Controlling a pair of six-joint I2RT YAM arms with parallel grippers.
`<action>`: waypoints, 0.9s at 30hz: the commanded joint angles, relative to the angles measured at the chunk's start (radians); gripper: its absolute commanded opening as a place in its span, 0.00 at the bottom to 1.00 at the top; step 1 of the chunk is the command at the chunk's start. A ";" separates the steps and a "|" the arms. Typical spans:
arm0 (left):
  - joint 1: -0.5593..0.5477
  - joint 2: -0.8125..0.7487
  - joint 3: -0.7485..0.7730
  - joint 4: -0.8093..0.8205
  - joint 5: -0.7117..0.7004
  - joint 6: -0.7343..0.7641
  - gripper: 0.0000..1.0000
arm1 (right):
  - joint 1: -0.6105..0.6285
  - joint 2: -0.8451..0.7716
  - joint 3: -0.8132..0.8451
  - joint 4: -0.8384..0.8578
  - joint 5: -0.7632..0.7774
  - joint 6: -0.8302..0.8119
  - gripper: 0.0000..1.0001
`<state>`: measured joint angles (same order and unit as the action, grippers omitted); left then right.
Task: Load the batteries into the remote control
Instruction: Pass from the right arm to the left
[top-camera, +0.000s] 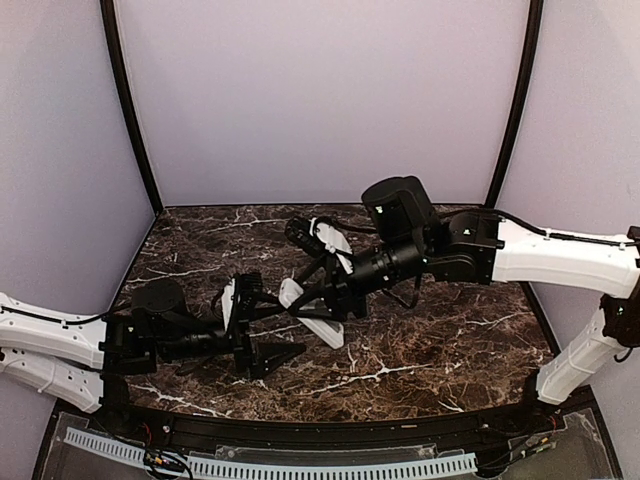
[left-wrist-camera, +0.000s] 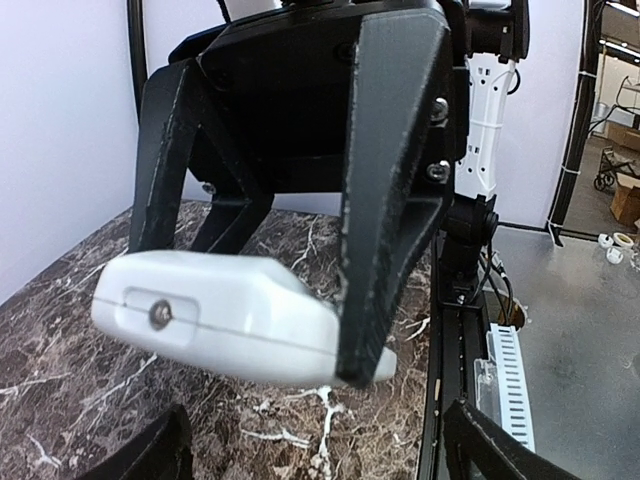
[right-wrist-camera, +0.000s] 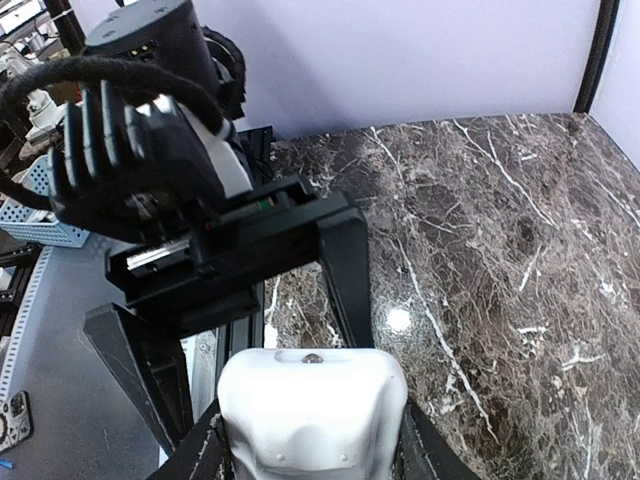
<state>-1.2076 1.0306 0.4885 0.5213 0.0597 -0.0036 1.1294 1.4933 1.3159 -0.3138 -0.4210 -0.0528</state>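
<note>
From above, you see the white plastic remote, a slim rounded bar, slanting across the middle of the dark, white-veined marble counter. Your right gripper reaches in high from 3 o'clock and pinches it near its 10 o'clock end. Your left gripper comes in almost flat from 8 o'clock, just beside the remote.

In the left wrist view, the matte black, wedge-shaped right fingers clamp the remote's smooth shell on both sides. A small round dot sits in its end face. Your left fingertips, at 5 and 7 o'clock, stand wide apart.

In the right wrist view, the remote sits at 6 o'clock, squeezed between your right fingers. The left gripper faces it from 10 o'clock, fingers spread.
</note>
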 joint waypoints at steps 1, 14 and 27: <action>0.006 0.039 0.030 0.166 0.079 0.016 0.85 | 0.031 -0.025 0.059 0.036 -0.016 -0.004 0.17; 0.008 0.080 0.057 0.245 0.143 0.008 0.68 | 0.055 -0.023 0.097 0.024 -0.015 -0.023 0.16; 0.010 0.078 0.056 0.239 0.146 0.014 0.14 | 0.058 -0.018 0.102 0.021 -0.013 -0.010 0.16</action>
<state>-1.1946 1.1141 0.5179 0.7364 0.1795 -0.0349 1.1812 1.4849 1.3895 -0.3214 -0.4431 -0.1070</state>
